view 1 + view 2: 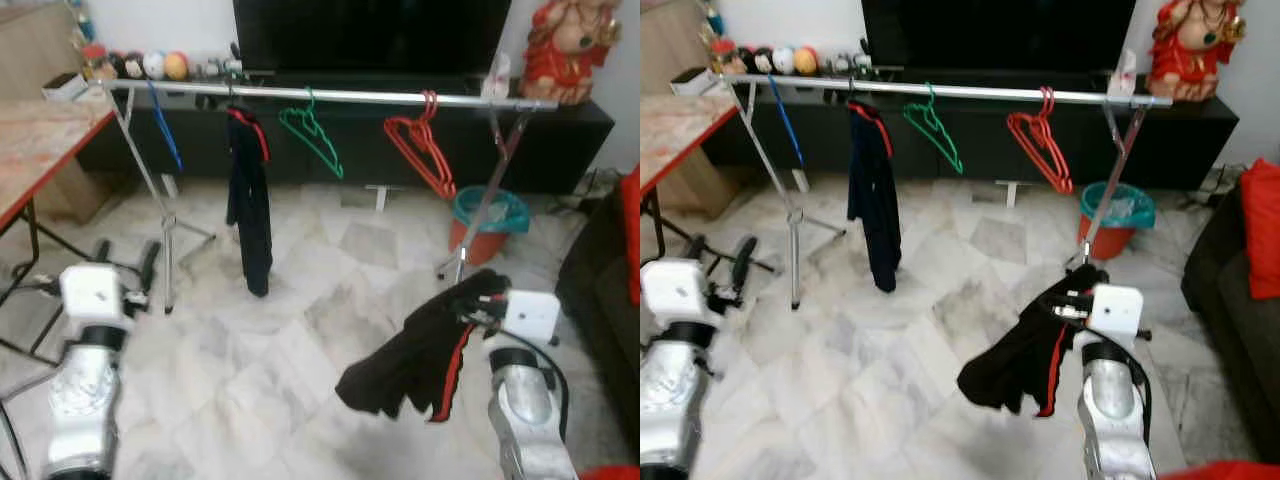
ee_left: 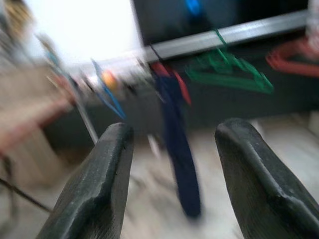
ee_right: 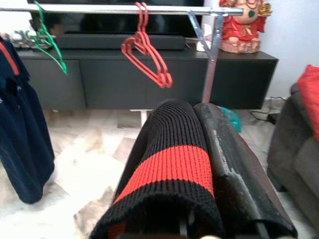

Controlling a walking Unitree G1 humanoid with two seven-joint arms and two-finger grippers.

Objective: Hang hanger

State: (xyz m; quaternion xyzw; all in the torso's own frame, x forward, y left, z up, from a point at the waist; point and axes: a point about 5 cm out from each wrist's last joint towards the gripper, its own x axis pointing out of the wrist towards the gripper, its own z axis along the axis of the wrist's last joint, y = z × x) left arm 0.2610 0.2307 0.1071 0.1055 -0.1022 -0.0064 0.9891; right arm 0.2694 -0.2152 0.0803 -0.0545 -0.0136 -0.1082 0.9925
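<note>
Right wrist view shows the right gripper (image 3: 199,164) clamped on a black, red-striped garment (image 1: 420,360), well short of the rail (image 1: 330,96); the left gripper (image 2: 172,164) gapes empty. Likely the carrying step; next, approach the rail near the red hangers (image 1: 420,150).

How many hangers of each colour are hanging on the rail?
Blue hanger: 1
Green hanger: 1
Red hangers: 2, as best the right wrist view shows
Hanger under the dark garment: 1, colour hidden
Total on the rail: 5
</note>
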